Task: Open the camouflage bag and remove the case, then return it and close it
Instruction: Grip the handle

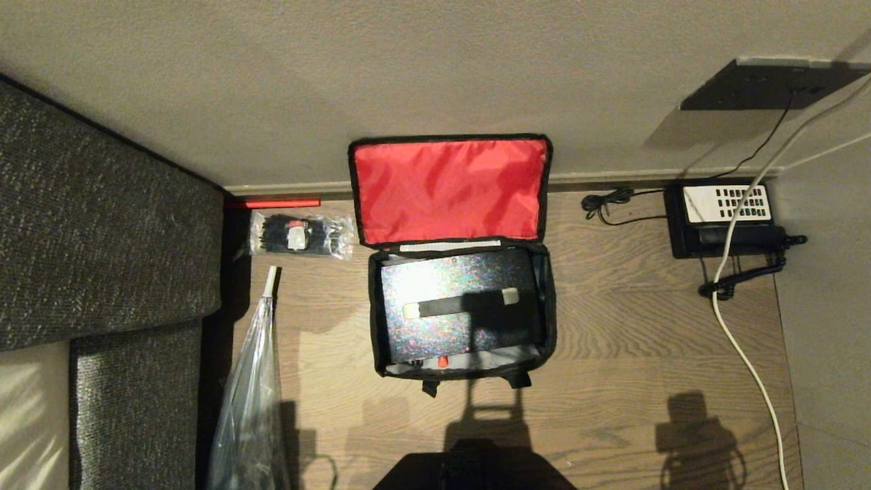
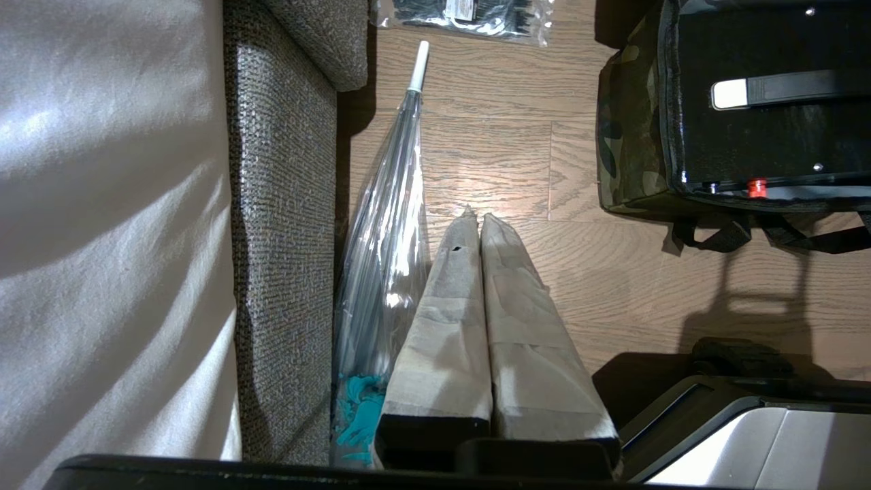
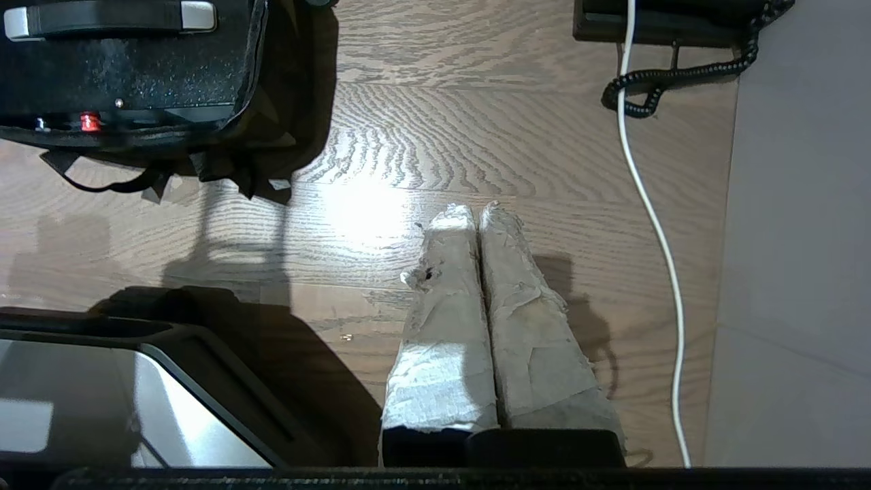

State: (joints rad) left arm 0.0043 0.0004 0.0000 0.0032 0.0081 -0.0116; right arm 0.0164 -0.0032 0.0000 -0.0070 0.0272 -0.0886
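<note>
The right end effector hangs over bare wooden floor, its taped fingers pressed together and holding nothing. The left end effector is likewise pinched together and empty, beside a clear umbrella. Between them the camouflage bag lies open near the wall, red-lined lid flipped back, the case inside.

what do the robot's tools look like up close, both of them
Each tool, the left tool and the right tool, is a pair of long tapered fingers wrapped in pale grey-beige tape, set in a black base. On the right one the tape is frayed and torn near the tips; the left one's is smoother, with one small dark hole. No cables or markings show.
</note>
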